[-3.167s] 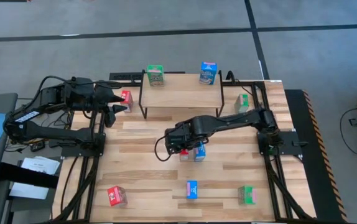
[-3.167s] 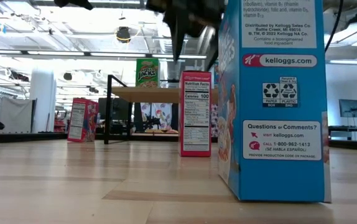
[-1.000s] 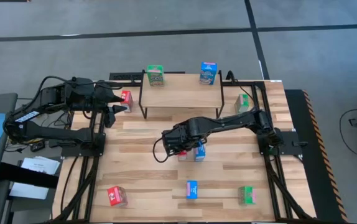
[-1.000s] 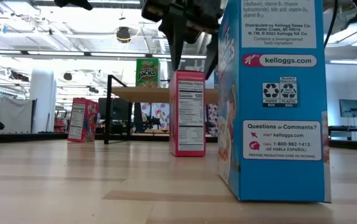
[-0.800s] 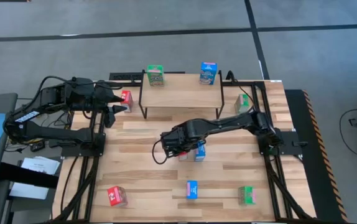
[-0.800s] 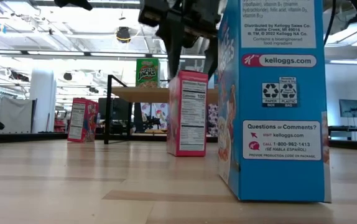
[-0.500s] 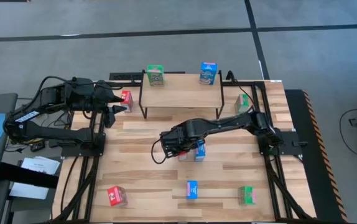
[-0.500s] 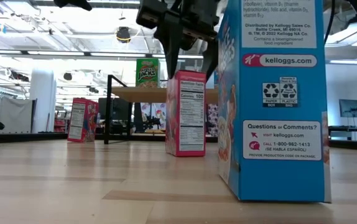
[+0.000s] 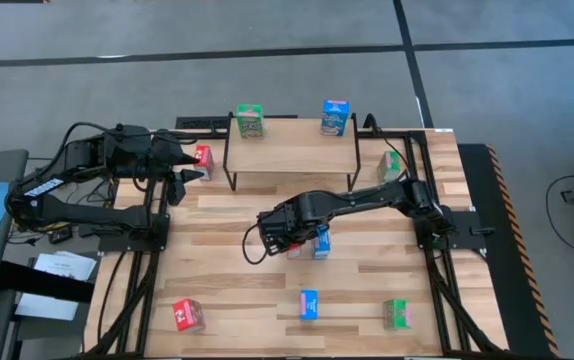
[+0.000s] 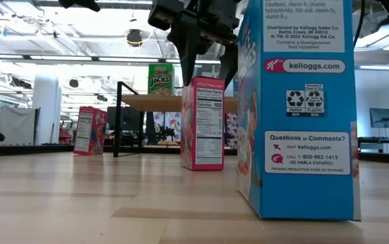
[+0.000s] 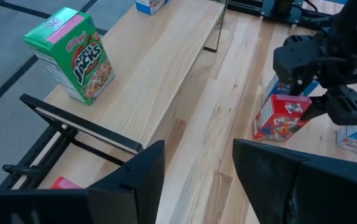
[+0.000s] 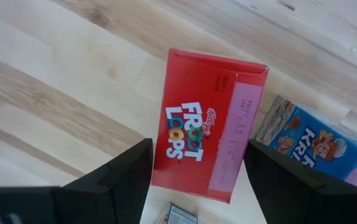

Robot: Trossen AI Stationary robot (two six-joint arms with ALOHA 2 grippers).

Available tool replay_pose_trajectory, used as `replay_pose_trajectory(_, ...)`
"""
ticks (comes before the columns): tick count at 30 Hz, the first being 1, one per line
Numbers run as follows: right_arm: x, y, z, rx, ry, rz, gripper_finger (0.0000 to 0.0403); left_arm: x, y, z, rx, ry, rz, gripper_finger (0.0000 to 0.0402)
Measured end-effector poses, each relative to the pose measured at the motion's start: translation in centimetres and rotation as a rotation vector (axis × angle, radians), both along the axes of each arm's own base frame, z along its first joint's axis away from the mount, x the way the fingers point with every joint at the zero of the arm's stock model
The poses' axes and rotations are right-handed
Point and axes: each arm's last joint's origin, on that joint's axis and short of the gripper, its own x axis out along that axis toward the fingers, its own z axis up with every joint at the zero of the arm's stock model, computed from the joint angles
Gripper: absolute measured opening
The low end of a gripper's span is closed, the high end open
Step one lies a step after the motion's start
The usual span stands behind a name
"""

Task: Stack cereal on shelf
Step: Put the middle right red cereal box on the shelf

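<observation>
The right gripper [image 12: 194,180] hangs straight above the red box [image 12: 206,124], fingers spread on both sides, not yet pinching — left arm far away.

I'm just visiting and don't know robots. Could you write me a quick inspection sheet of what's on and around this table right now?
Surface: slatted wooden tabletop, boxes scattered on it.
Job's things: shelf carries a green box and a blue box. A red Froot Loops box stands mid-table beside a blue box. More boxes along the near edge and sides.
Clutter: nothing seen.
Grippers: right gripper open, poised above the red Froot Loops box, fingers on either side, not touching. Left gripper open, empty, waiting by the shelf's left end.
Cables: black cables loop off the right arm.
Surroundings: grey floor; papers beside the table.
</observation>
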Motion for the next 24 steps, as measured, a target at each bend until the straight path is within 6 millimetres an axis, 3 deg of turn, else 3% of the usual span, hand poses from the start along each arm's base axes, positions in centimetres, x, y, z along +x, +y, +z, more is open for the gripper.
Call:
replay_pose_trajectory(12,0.0,0.0,0.0,0.005,-0.001,0.039,0.0179,0.0,0.0,0.0,-0.003,-0.001,0.002,0.0176)
replay_pose_trajectory(19,0.0,0.1,0.1,0.019,-0.006,0.101,0.0173,0.0,0.0,0.0,-0.004,-0.002,0.003,0.0176)
replay_pose_trajectory(24,0.0,-0.1,1.6,0.028,-0.040,0.183,0.0177,0.0,0.0,0.0,-0.007,-0.003,0.004,0.0176)
